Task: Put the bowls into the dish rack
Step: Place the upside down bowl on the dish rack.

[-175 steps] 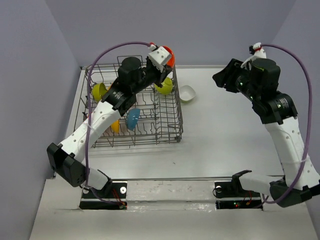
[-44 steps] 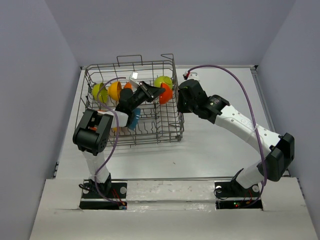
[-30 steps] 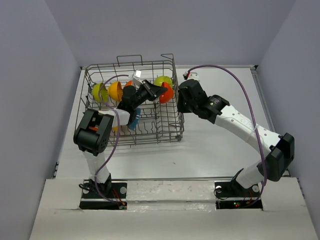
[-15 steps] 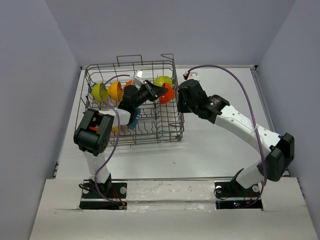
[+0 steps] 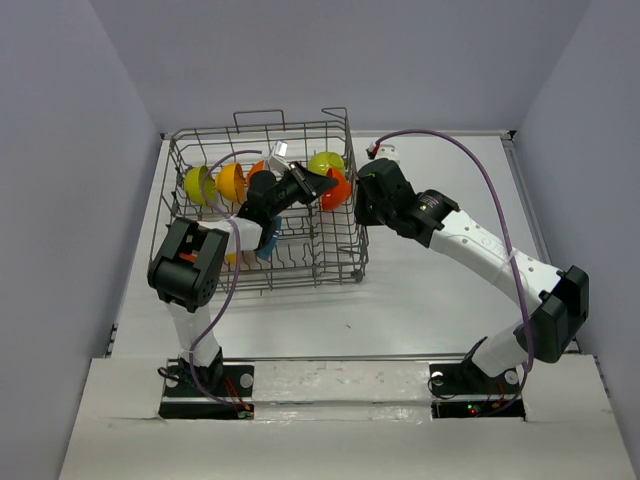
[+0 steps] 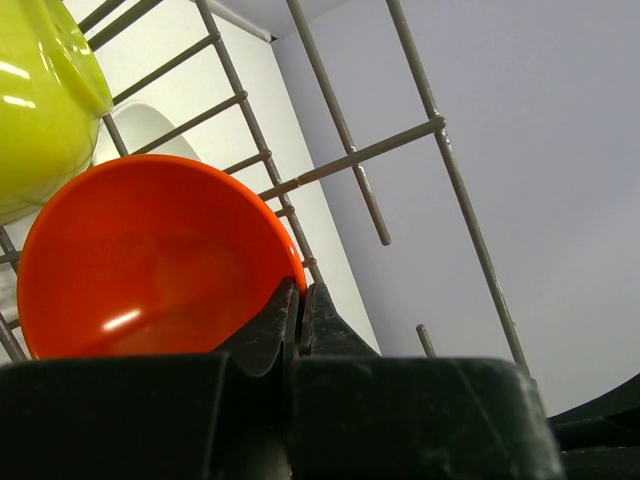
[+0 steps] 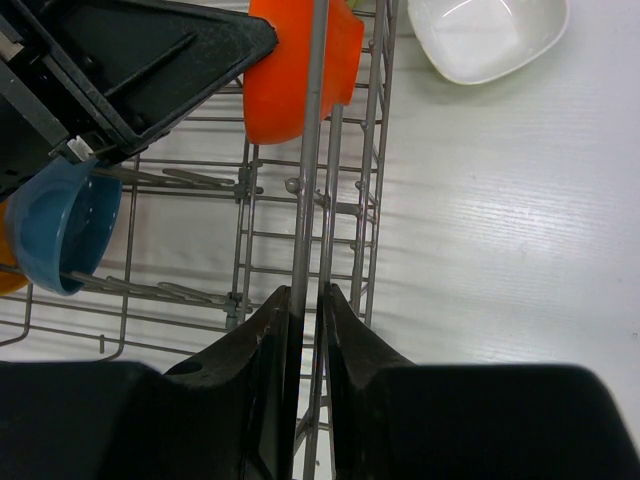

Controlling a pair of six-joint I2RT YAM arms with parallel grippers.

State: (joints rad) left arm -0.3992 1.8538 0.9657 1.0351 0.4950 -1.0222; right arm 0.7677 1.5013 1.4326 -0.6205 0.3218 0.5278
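The grey wire dish rack [image 5: 200, 275] stands at the left of the table. My left gripper [image 5: 322, 184] reaches across its inside and is shut on the rim of a red-orange bowl [image 5: 339, 188] [image 6: 150, 260], holding it on edge by the rack's right wall. My right gripper [image 5: 357, 203] [image 7: 307, 292] is shut on the rack's top rim wire [image 7: 312, 150] at that wall. Lime green [image 5: 197, 184], orange-yellow [image 5: 230, 181], a second lime green [image 5: 325, 161] and teal blue [image 5: 268, 238] [image 7: 60, 225] bowls stand in the rack. A white bowl [image 7: 487, 35] lies on the table outside it.
Purple cables loop over both arms. Walls close in the table on the left, back and right. The right arm's forearm [image 5: 480, 245] stretches across the table's right half.
The left gripper has lowered the red-orange bowl into the rack. The right arm has come down and shut its gripper on the rim wire.
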